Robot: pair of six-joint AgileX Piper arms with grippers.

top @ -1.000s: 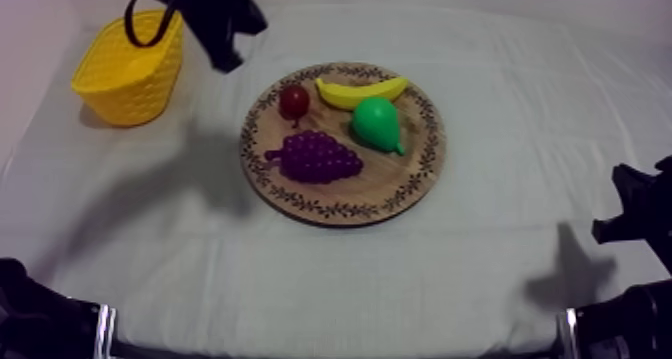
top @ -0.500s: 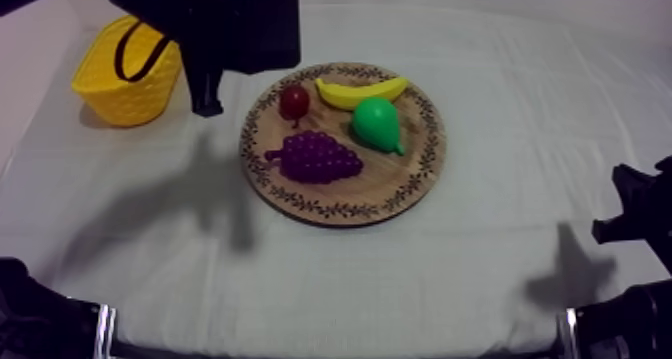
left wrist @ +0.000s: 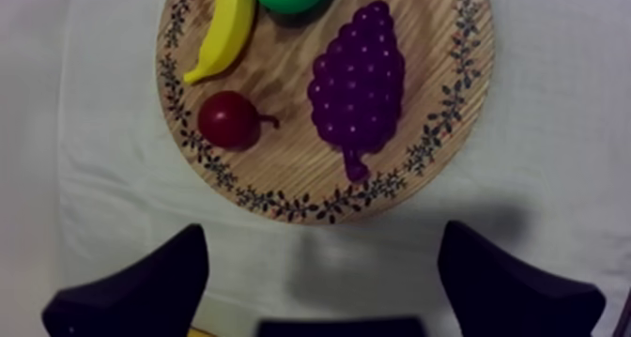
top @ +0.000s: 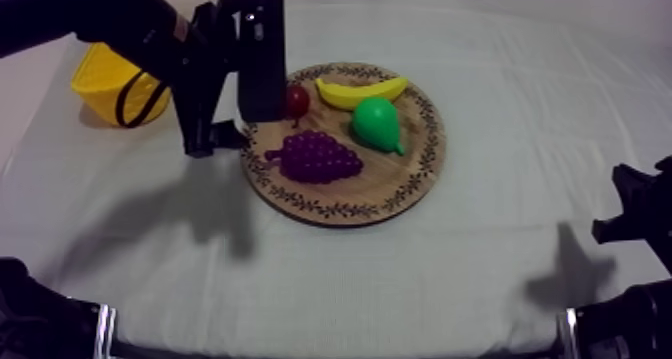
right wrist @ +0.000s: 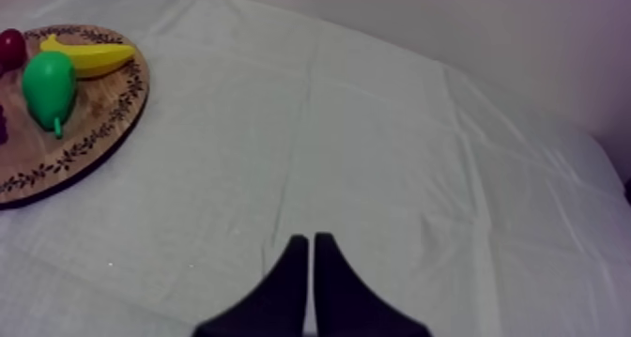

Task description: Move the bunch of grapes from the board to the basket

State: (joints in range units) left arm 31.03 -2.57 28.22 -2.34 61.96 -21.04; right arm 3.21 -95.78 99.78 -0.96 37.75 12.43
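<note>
Item: bunch of grapes (top: pixel 318 156), purple, lying flat on the round wooden board (top: pixel 405 195), on the part of it towards my left arm, stem end pointing at the rim, touched by nothing. Judged reason for an approach from that side: the stem end faces the incoming fingers, with no other fruit in between. Same board: small red fruit (top: pixel 295 101), just beside the grapes but apart from them; banana (top: pixel 360 89), along the far rim; pear (top: pixel 377 123), between banana and grapes, near both. Left gripper (left wrist: pixel 322 233) — fingers spread wide, nothing between them — hangs over the cloth (top: pixel 480 273) just outside the board's rim. In the left wrist view its gap lines up roughly with the bunch. The spread looks broad enough to take the bunch across its width, which is likely why it is held so. Yellow basket (top: pixel 92 78): on the cloth at my left, well apart from the board, partly hidden behind the left arm. Its place on that side makes the left arm the natural one for the carry. Right gripper (right wrist: pixel 311 256): fingers pressed together in a narrow wedge, holding nothing, low over bare cloth well apart from the board — parked out of the way, by the look of it. Status: grapes not yet grasped; the reach towards them is the step in hand.
</note>
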